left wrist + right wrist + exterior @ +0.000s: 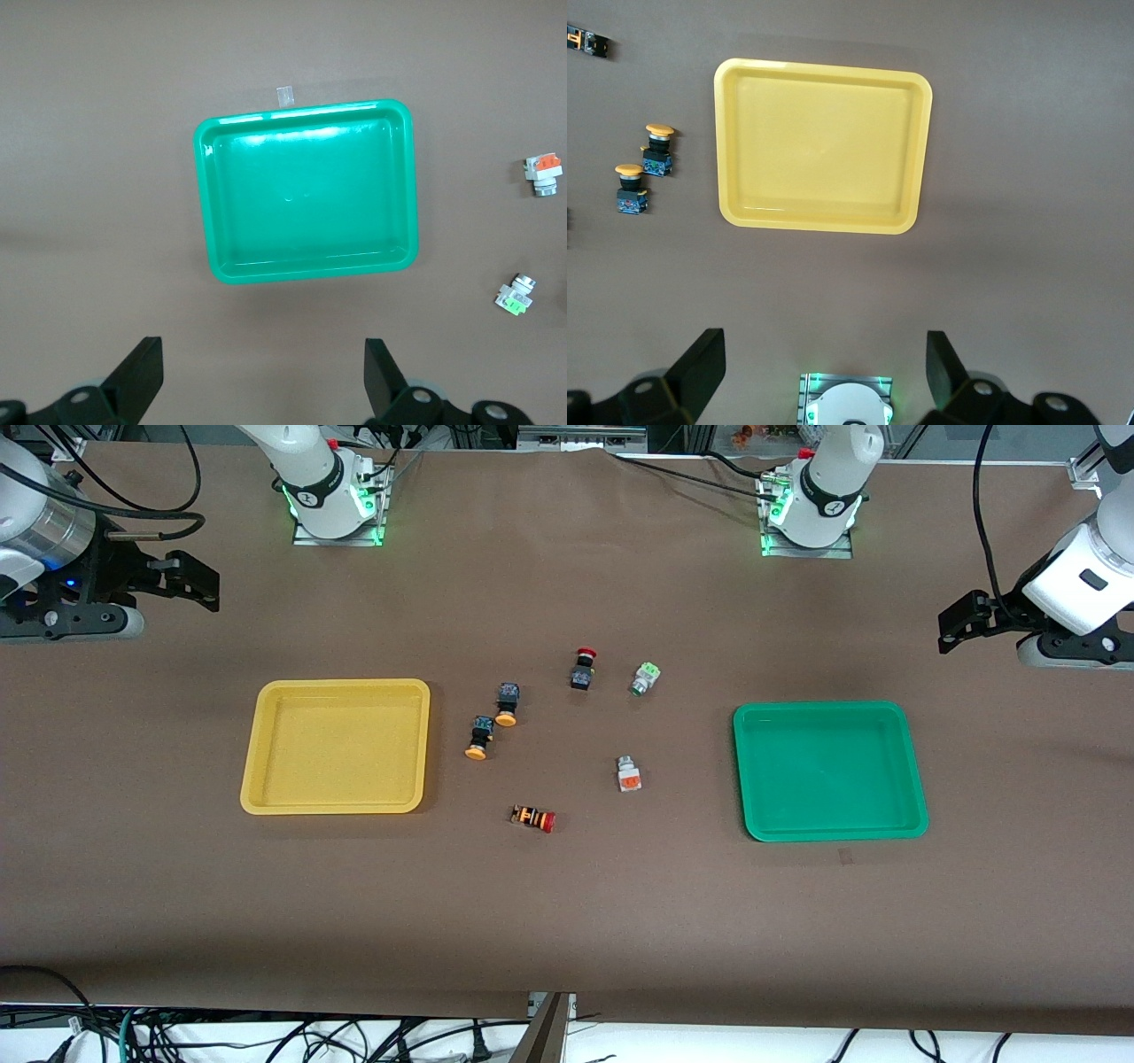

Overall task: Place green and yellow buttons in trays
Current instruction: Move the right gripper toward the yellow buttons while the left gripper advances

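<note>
Two black buttons with yellow caps [506,704] [479,738] lie beside the yellow tray [337,748]. The green-capped white button [646,677] and the orange-faced white button [628,774] lie mid-table, toward the green tray [828,771]. Both trays hold nothing. My left gripper [952,624] hangs open and empty over the table's left-arm end; its wrist view [264,376] shows the green tray [306,190] and both white buttons [542,174] [515,297]. My right gripper [199,584] hangs open and empty over the right-arm end; its wrist view [824,372] shows the yellow tray [824,146] and yellow-capped buttons [657,149] [631,187].
A black button with a red cap [583,667] stands beside the green-capped one. An orange-and-black striped button with a red cap [533,817] lies nearer the front camera, between the trays. The arm bases [332,500] [811,514] stand at the table's edge farthest from the front camera.
</note>
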